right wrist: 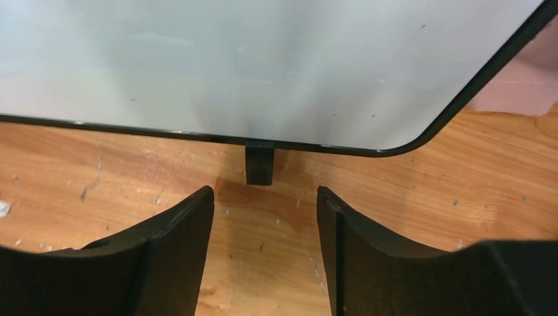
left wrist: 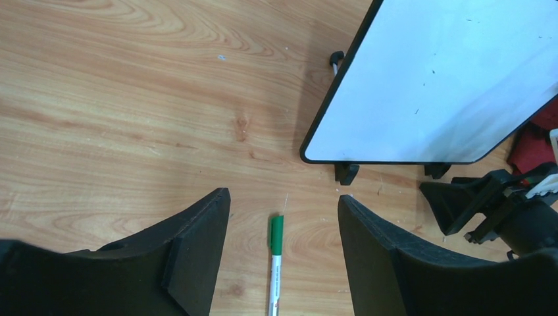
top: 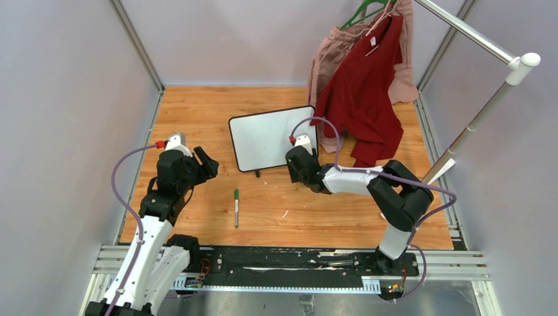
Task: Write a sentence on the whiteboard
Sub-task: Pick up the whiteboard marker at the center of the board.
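Note:
The whiteboard [top: 270, 137] stands on the wooden table, tilted, white with a thin black frame and small black feet. Its surface is blank; no green sentence shows on it in any view. A green-capped marker [top: 236, 207] lies on the table in front of it. My left gripper [top: 206, 163] is open and empty; in the left wrist view the left gripper [left wrist: 283, 197] is high above the table, and the marker [left wrist: 275, 263] lies beyond the fingers. My right gripper [top: 294, 167] is open and empty at the board's near right edge. In the right wrist view the right gripper [right wrist: 264, 192] faces the whiteboard [right wrist: 263, 66] just short of one foot [right wrist: 259, 163].
A red garment [top: 362, 99] and a pink one [top: 332, 56] hang on a green hanger at the back right, touching the board's right side. A metal rail [top: 474, 39] with a slanted pole stands on the right. Grey walls enclose the table.

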You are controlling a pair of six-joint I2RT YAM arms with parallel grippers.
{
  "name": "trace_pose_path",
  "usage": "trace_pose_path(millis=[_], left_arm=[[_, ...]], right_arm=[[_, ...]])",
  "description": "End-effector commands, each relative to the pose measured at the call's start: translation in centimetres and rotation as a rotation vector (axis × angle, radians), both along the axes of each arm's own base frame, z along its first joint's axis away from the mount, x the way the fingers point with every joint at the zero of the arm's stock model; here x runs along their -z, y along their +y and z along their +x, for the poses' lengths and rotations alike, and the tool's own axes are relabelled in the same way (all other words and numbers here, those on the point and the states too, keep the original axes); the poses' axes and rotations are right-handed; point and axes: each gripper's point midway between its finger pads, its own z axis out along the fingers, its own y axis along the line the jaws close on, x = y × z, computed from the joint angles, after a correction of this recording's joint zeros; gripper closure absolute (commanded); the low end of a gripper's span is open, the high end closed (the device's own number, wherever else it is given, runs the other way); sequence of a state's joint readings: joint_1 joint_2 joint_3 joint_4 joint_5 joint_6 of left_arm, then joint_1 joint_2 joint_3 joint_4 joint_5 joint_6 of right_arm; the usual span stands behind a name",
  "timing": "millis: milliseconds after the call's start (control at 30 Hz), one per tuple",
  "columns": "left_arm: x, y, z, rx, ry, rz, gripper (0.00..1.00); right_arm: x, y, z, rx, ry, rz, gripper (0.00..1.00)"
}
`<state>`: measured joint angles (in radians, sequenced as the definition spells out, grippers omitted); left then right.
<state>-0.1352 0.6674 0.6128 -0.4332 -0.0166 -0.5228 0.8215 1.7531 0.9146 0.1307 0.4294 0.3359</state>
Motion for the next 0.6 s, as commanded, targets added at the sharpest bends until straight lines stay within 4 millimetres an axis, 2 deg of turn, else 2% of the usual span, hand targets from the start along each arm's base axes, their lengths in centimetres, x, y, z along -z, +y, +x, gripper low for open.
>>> trace_pose_path(millis=[0, 100, 233, 333, 433, 567], left_arm=[[-0.6, -0.7, -0.1, 0.041, -0.029, -0.002, 0.33], [-1.5, -0.7, -0.3, 0.046, -0.037, 0.003, 0.32], [-2.7, -0.6, -0.9, 0.048, -0.046, 0.003, 0.31], [-3.7, -0.4, -1.4, 0.040, -0.066, 0.004, 0.30], [-4.1, 0.7, -1.6, -0.004, -0.076, 0.037, 0.30], [-3.5, 2.4, -2.1, -0.075, -0.063, 0.101, 0.30]], right_arm=[[-2.3, 0.5, -1.1, -0.043, -0.017, 0.028, 0.35], [-3.8, 0.3, -2.6, -0.050, -0.023, 0.048, 0.33], [-6.1, 0.7, -5.9, -0.090, -0.030, 0.082, 0.32], [-6.9, 2.0, -8.3, -0.126, -0.008, 0.134, 0.34], [-7.0, 4.1, -10.1, -0.145, 0.038, 0.186, 0.35], [-7.2, 9.1, -12.2, -0.220, 0.101, 0.194, 0.36]])
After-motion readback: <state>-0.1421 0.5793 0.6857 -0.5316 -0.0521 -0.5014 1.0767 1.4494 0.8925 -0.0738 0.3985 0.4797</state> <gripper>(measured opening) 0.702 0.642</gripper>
